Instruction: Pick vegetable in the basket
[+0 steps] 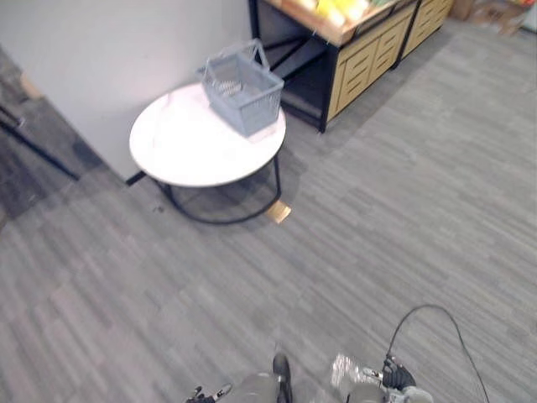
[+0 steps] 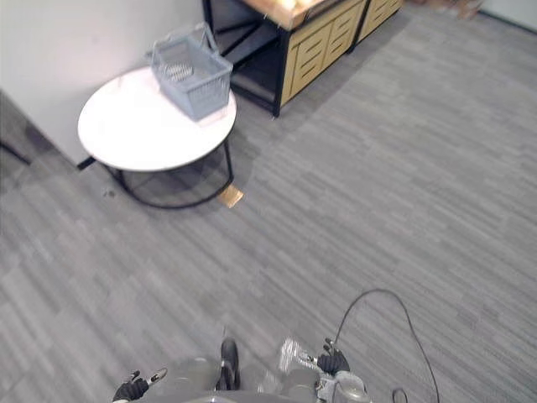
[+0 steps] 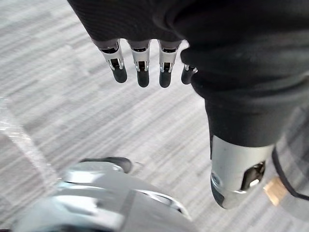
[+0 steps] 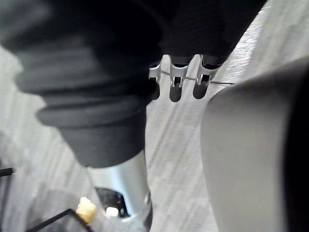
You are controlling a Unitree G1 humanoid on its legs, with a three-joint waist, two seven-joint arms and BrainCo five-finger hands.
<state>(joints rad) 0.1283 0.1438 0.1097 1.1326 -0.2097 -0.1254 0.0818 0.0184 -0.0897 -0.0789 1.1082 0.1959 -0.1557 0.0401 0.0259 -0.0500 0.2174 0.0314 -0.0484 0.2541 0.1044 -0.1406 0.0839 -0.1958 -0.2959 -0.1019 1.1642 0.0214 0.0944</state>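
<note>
Two hands are hanging low at the near edge of the head views, well apart from the table. The left hand (image 3: 140, 60) is holding nothing, fingers hanging straight and released over the grey carpet (image 1: 403, 218). The right hand (image 2: 333, 363) is sitting just beside some clear, shiny plastic wrap on the floor. It's not gripping anything. Can't tell what's inside the wrap, if anything.

The grey wire basket (image 1: 243, 92) is standing upright on the far edge of the round white table (image 1: 185, 143), handles raised, with nothing readable inside it. A wooden shelf unit (image 1: 361, 50) is standing just past the table, carrying yellow produce (image 1: 336, 10) on top. A small tan block (image 1: 278, 211) is lying on the floor against the table's black ring base.
</note>
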